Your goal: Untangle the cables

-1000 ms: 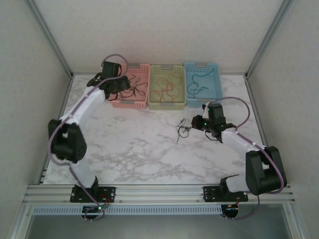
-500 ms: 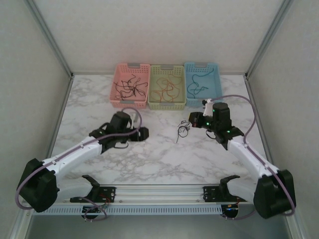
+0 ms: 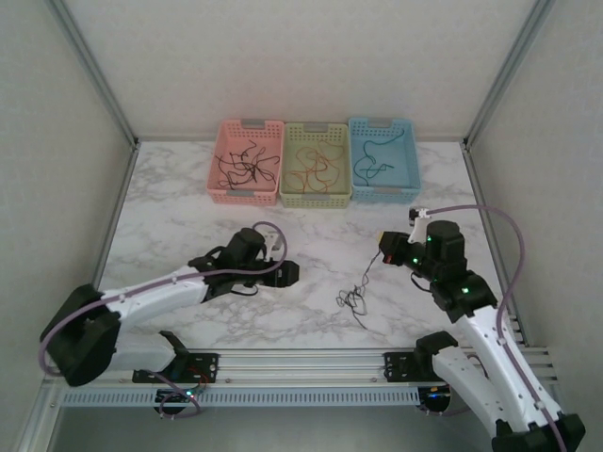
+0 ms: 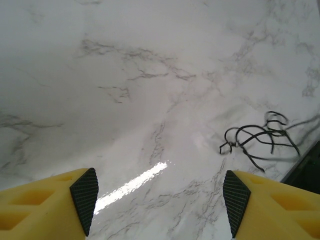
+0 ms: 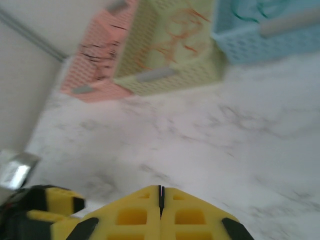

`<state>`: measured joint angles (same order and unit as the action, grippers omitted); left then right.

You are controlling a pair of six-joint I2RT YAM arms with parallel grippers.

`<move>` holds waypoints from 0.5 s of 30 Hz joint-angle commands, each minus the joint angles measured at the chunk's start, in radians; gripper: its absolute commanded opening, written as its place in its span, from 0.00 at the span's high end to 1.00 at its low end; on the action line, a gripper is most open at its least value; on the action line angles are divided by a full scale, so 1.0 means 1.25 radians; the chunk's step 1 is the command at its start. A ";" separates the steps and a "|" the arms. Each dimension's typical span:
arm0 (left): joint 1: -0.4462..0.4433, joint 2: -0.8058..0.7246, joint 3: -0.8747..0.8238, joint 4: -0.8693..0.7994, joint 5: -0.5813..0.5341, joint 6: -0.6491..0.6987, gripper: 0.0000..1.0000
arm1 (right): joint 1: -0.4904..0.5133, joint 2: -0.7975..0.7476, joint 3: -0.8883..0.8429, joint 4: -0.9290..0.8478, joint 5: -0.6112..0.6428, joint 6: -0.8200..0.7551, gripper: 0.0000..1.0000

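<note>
A white marble-patterned tabletop (image 3: 188, 202) sits inside pale textured walls (image 3: 301, 66), with aluminium posts (image 3: 94, 71) rising from its far corners, an aluminium rail (image 3: 301, 363) along its near edge, and a glare streak (image 4: 132, 184) on it

Closed claw (image 5: 160, 196), three baskets (image 5: 159, 76) beyond

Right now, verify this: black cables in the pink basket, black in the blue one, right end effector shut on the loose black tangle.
Wrong on the blue basket: the top external view shows teal cables in it, not black. The pink basket does hold black cables, and the right end effector is shut on the loose black tangle.
</note>
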<state>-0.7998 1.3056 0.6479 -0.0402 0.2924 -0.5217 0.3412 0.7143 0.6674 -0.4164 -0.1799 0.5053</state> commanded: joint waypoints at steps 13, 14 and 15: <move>-0.155 0.249 0.195 0.054 0.002 0.037 0.33 | -0.047 0.165 -0.121 0.073 0.354 0.075 1.00; -0.169 0.260 0.211 0.040 -0.009 0.032 0.33 | -0.063 0.184 -0.125 0.089 0.350 0.077 1.00; -0.181 0.269 0.223 0.032 -0.015 0.031 0.34 | -0.076 0.203 -0.127 0.105 0.336 0.074 1.00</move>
<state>-0.9905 1.6161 0.8742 0.0261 0.3092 -0.4934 0.2802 0.9222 0.5343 -0.3561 0.1905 0.5892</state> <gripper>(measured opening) 0.666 0.038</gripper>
